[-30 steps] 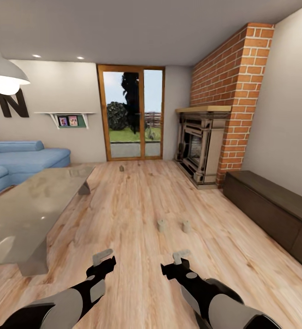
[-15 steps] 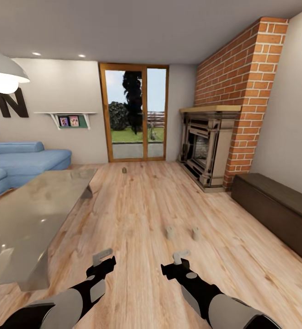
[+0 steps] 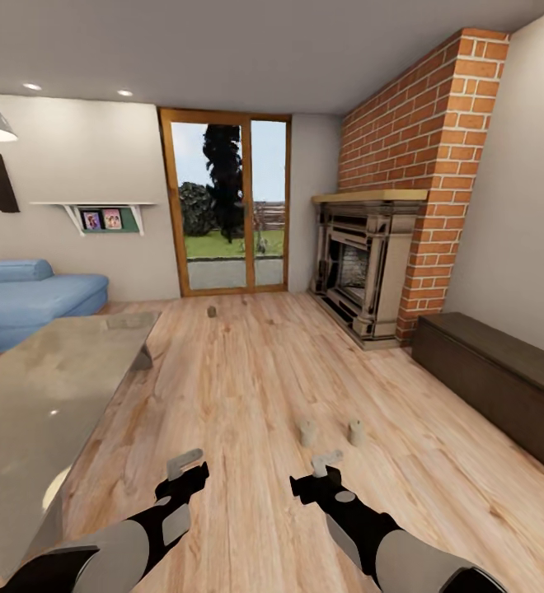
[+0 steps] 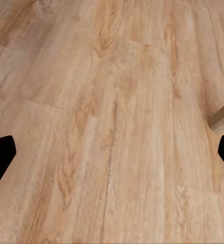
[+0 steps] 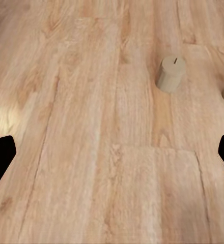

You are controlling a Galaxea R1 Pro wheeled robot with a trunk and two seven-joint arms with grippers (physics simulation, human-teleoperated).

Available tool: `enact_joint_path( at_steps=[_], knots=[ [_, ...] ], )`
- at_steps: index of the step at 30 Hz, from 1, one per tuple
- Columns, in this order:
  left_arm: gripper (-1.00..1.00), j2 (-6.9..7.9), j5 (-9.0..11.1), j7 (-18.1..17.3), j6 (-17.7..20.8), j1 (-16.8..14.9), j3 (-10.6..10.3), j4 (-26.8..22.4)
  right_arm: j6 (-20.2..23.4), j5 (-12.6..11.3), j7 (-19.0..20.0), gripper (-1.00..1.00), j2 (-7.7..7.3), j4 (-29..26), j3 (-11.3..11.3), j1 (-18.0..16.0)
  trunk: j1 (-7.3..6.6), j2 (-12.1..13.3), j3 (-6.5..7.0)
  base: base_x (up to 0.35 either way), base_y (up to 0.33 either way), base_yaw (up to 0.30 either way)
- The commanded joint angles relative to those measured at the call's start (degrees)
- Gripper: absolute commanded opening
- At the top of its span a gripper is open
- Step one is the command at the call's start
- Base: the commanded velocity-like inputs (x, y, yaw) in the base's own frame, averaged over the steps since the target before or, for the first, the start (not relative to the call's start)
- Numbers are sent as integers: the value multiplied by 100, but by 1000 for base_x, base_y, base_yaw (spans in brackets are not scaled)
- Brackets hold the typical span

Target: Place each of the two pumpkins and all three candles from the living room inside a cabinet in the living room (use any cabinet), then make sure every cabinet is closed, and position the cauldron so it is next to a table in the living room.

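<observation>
— Across the living room, what's biggest?

— The floor, pale planks with long streaky grain running toward the glass door in its orange wood frame. Right of that rises a red brick chimney with a carved stone fireplace at its foot.

— And the furniture?

— One table on the left, a low rectangle with a glossy grey-beige top, its long axis running away from the robot. Behind it a blue sofa. Along the right wall one cabinet, long, low, dark-brown wood, its length following the wall; its fronts look shut.

— Candles?

— Three, all stubby tan matte cylinders standing upright on the floor. Two sit near each other just ahead of the right arm: the left candle and the right candle. The far candle stands alone near the glass door. In the right wrist view one candle shows a small wick on its flat top.

— The grippers?

— Two, black. The left gripper and the right gripper hover over bare planks; each wrist view shows its fingertips spread wide apart with nothing between them.
</observation>
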Motion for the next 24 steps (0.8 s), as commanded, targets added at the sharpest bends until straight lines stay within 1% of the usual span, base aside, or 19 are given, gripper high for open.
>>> enact_joint_path(
  at_steps=[1, 24],
  knots=[
    [100, 0, -10, 1, -41, -9, 45, 21, -22, -55, -22, 100, 1, 10, 46, -7, 3, -3, -6, 313, 143, -73],
    [100, 0, -10, 1, -34, -10, 44, 21, -22, -51, -31, 100, 1, 11, 52, -11, 3, -3, -6, 314, 166, -9]
  ],
)
